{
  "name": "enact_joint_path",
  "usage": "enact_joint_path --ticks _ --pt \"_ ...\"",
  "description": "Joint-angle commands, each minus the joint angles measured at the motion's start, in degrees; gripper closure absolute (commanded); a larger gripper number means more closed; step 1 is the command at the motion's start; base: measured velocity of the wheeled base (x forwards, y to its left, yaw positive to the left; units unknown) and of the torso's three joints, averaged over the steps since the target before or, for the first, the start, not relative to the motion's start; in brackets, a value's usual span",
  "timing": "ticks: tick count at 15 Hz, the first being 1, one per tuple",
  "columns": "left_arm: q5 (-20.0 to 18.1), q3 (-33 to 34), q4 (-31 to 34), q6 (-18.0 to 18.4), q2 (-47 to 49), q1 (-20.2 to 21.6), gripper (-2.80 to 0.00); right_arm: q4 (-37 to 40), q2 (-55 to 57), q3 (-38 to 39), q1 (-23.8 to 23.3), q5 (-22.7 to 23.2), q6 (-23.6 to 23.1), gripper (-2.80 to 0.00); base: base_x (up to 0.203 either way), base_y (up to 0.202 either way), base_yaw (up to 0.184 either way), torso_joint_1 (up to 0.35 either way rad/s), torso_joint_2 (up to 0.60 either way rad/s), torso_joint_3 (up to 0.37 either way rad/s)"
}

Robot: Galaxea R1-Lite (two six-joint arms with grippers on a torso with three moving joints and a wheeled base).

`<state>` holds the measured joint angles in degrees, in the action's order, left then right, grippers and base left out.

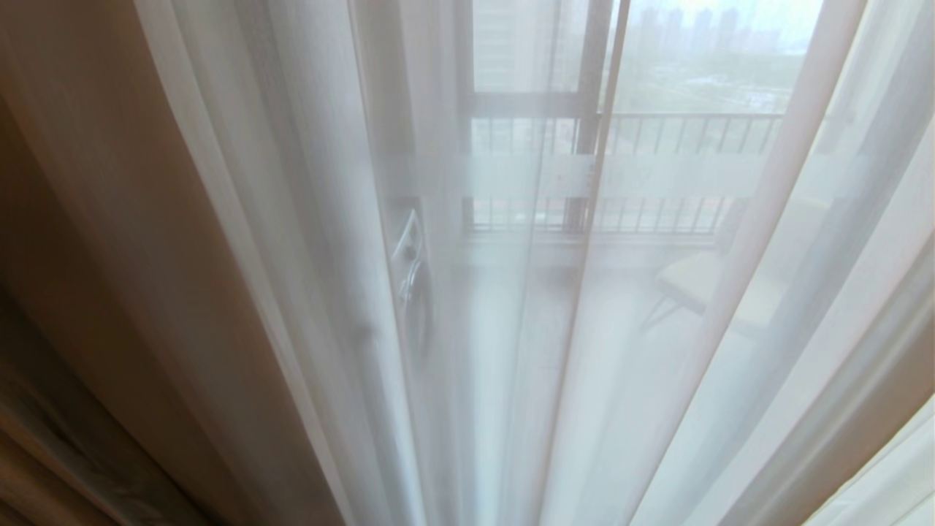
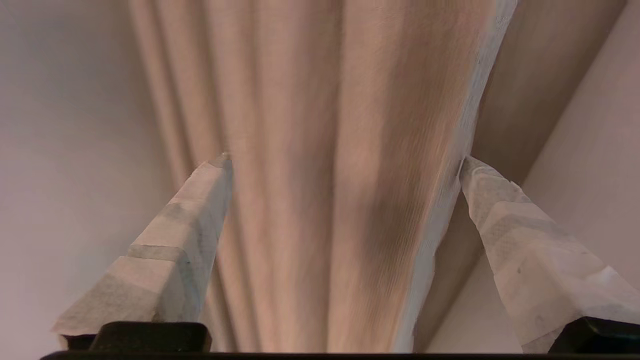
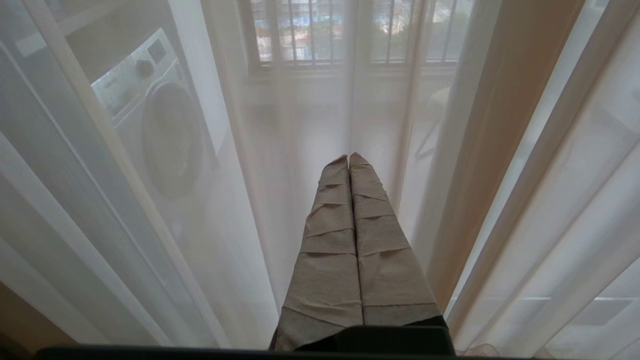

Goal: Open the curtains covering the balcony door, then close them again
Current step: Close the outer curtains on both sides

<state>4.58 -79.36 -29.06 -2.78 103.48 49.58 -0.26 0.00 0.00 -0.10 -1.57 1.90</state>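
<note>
White sheer curtains (image 1: 511, 365) hang drawn across nearly the whole head view, with an opaque beige drape (image 1: 95, 277) bunched at about nine o'clock. Through the sheers the balcony door (image 1: 467, 146) shows as a dark upright frame crossed by a frosted white band (image 1: 584, 175); beyond it stand a barred railing (image 1: 679, 135) toward one o'clock, what looks like a washing machine (image 1: 413, 277) just left of centre, and a pale chair (image 1: 694, 281) at about three o'clock — all softened by the fabric. Neither arm shows in this view.

The left gripper (image 2: 345, 160) has its taped fingers (image 2: 170, 250) spread wide, one on either side of a pleated fold of the beige drape (image 2: 350, 175). One fingertip lies right against the fold's pale edge, though I cannot tell whether it presses on it — the fold is not clamped.

The right gripper (image 3: 349, 157) points at the sheers (image 3: 240, 175), its two wrapped fingers (image 3: 330, 235) pressed flat together with nothing between them. The washing machine (image 3: 160, 120) shows through the sheer beyond it.
</note>
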Motion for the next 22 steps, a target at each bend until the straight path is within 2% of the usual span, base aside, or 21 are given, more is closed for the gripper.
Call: enact_joint_path --ticks 1,8,16,22 --pt "-0.6 -2.5 -1.5 -0.2 5.1 -0.8 -2.8 0.0 0.0 0.0 0.0 0.0 0.0 0.0 0.0 0.0 0.0 0.0 0.0 0.0" --pt "-2.5 -5.1 -6.1 -1.3 9.6 -3.0 -2.8 0.0 0.0 0.0 0.0 0.0 0.0 0.0 0.0 0.0 0.0 0.0 0.0 0.0" --pt "-2.4 -11.4 -9.5 -1.1 15.3 -2.5 -2.8 0.0 0.0 0.0 0.0 0.0 0.0 0.0 0.0 0.0 0.0 0.0 0.0 0.0" --pt "-2.5 -14.1 -9.8 -1.1 17.6 -2.6 -2.8 0.0 0.0 0.0 0.0 0.0 0.0 0.0 0.0 0.0 0.0 0.0 0.0 0.0"
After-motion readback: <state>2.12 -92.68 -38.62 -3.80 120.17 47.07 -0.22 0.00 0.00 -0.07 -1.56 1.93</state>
